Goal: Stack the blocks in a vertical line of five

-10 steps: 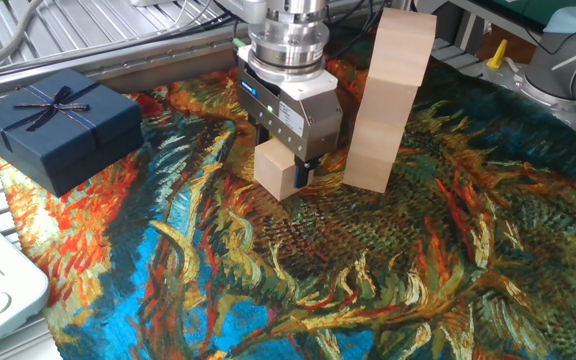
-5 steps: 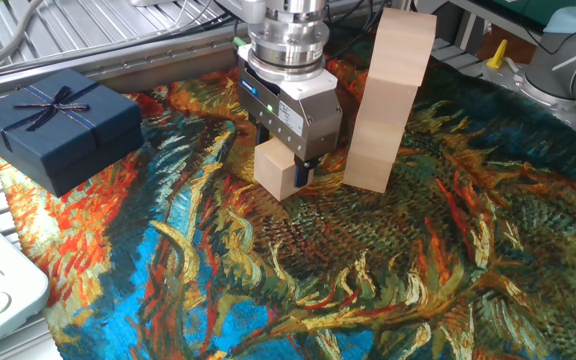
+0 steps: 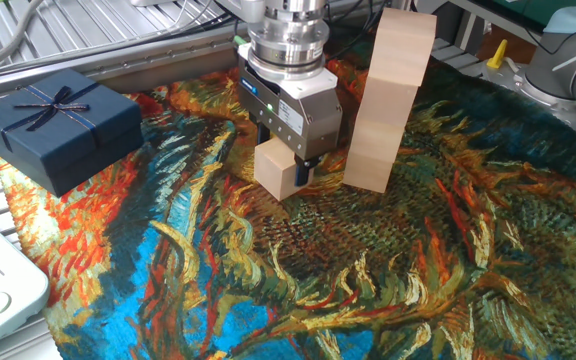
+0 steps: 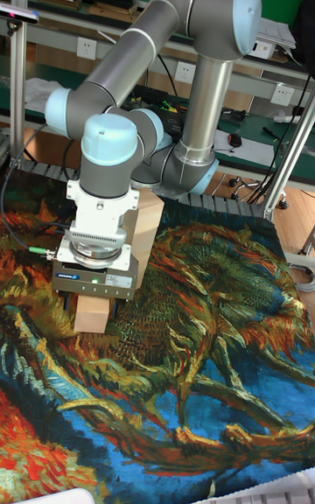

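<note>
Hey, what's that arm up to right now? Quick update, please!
Gripper down around a loose wooden block on the cloth. Block stack stands just beside it. Gift box well off to the side, nothing blocking.

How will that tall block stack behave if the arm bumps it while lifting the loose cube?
The stack looks apt to tip: tall, narrow, already leaning slightly. Its blocks seem merely rested on each other, so they would probably scatter. The gripper and loose cube sit close beside it, so lift straight up.
</note>
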`<action>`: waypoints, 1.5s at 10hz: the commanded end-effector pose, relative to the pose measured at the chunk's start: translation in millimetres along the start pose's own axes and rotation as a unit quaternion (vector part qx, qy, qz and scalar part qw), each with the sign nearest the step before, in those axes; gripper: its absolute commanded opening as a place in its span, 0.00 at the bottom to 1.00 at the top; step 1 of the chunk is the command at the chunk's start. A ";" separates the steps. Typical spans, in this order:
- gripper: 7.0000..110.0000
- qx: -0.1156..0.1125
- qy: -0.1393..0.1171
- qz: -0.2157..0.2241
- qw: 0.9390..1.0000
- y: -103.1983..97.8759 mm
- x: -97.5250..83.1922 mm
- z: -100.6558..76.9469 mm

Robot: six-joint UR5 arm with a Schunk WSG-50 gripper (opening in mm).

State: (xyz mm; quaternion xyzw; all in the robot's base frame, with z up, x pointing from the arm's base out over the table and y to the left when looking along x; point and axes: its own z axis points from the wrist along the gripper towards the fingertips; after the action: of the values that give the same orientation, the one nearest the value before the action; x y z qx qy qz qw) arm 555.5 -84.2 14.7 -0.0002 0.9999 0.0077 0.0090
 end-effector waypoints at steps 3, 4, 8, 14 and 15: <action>0.36 -0.030 -0.009 -0.030 0.999 8.9 -7.0 -7.5; 0.57 -0.034 -0.009 -0.038 0.999 9.4 -7.5 -9.0; 1.00 -0.029 0.004 -0.046 0.999 0.7 -2.8 -14.4; 0.79 -0.025 -0.014 -0.013 1.000 3.5 -11.7 -10.3; 0.79 -0.025 -0.016 -0.010 1.000 4.7 -11.8 -9.3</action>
State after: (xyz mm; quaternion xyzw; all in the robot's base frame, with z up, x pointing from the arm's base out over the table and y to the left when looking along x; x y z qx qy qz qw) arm 563.4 -82.9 24.7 -0.0268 0.9991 0.0280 0.0163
